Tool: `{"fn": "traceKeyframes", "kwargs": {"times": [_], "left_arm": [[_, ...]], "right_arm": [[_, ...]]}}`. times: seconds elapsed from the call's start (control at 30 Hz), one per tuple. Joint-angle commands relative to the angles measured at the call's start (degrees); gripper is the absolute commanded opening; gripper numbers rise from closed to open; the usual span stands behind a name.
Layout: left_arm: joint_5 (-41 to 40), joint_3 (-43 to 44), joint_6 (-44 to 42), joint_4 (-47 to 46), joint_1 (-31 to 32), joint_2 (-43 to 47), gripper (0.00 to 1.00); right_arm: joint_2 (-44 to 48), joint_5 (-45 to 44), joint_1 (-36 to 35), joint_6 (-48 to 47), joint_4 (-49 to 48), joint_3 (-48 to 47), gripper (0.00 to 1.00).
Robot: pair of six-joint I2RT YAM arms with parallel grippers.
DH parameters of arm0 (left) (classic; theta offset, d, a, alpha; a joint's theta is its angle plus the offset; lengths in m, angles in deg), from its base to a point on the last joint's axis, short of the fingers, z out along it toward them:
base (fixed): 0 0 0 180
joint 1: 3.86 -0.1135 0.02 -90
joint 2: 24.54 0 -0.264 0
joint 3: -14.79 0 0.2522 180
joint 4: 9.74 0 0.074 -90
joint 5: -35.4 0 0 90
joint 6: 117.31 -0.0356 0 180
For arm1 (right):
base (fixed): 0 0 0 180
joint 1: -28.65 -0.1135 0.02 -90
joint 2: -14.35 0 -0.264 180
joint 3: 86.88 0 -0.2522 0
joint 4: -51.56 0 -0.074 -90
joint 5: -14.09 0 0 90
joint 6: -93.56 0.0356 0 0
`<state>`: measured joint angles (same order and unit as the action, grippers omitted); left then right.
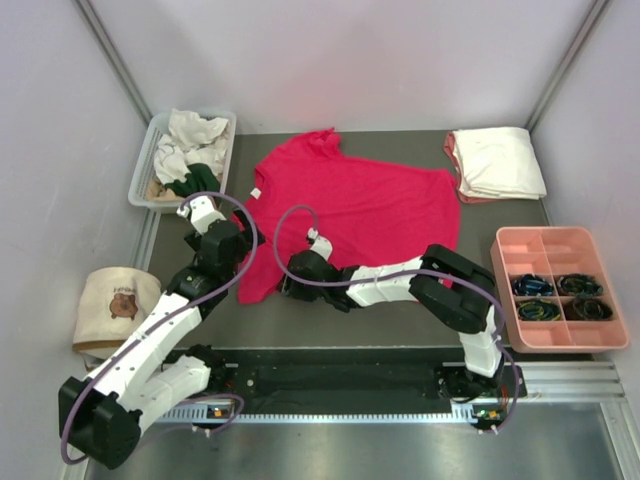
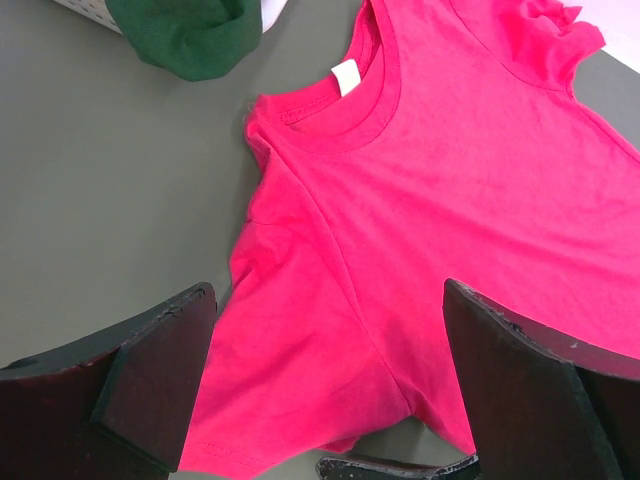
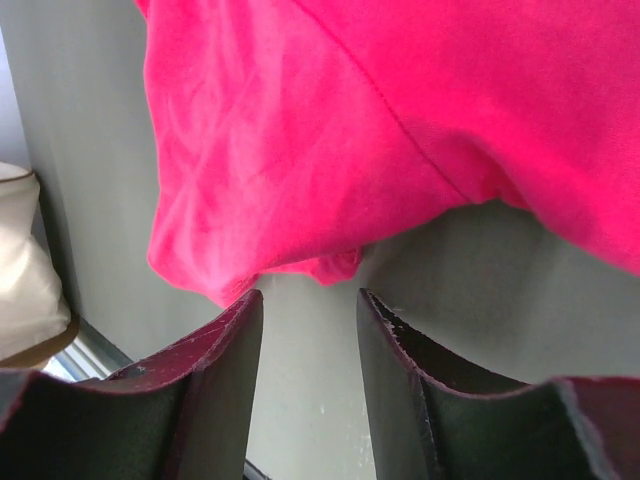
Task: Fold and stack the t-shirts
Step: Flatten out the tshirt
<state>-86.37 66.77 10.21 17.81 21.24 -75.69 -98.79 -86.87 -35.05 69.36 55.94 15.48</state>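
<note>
Top view shows the red shirt (image 1: 350, 205) spread flat on the table (image 1: 400, 310), ready for folding. Left gripper (image 2: 325, 300) hangs wide open over its sleeve (image 2: 290, 400); right gripper (image 3: 308, 300), jaws partly apart and empty, sits at the sleeve hem, likely lining up a pinch.

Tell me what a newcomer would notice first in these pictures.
The crimson-red t-shirt grabs the eye, spread out mid-table. Both arms hover by its near-left sleeve, the left gripper wide open, the right gripper partly open, neither holding anything. A folded cream-white t-shirt lies far right; a bin of crumpled shirts sits far left.
</note>
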Motion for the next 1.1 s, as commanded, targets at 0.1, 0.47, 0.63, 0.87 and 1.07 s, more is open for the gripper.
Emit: {"fn": "traceKeyframes", "kwargs": {"times": [0.1, 0.47, 0.63, 0.87, 1.07], "left_arm": [[-0.40, 0.63, -0.34, -1.56, -0.05, -0.96, 0.99], [0.13, 0.72, 0.01, -2.71, -0.14, -3.42, 0.99], [-0.31, 0.63, -0.08, -2.62, -0.14, -3.16, 0.99], [-0.31, 0.37, 0.10, -2.53, -0.14, -3.16, 0.99], [-0.05, 0.02, 0.19, -2.53, -0.14, -3.07, 0.99]], "right_arm": [[-1.55, -4.68, 0.51, -0.06, 5.52, -0.02, 0.44], [-2.87, -4.60, 2.00, 0.38, 4.64, 1.74, 0.44], [-4.63, -3.63, 2.27, -0.15, 4.73, 0.51, 0.38], [-6.21, -2.66, 2.35, -0.41, 4.64, -0.20, 0.29], [-6.13, -2.31, 2.44, -0.50, 5.25, -0.11, 0.28]]}}
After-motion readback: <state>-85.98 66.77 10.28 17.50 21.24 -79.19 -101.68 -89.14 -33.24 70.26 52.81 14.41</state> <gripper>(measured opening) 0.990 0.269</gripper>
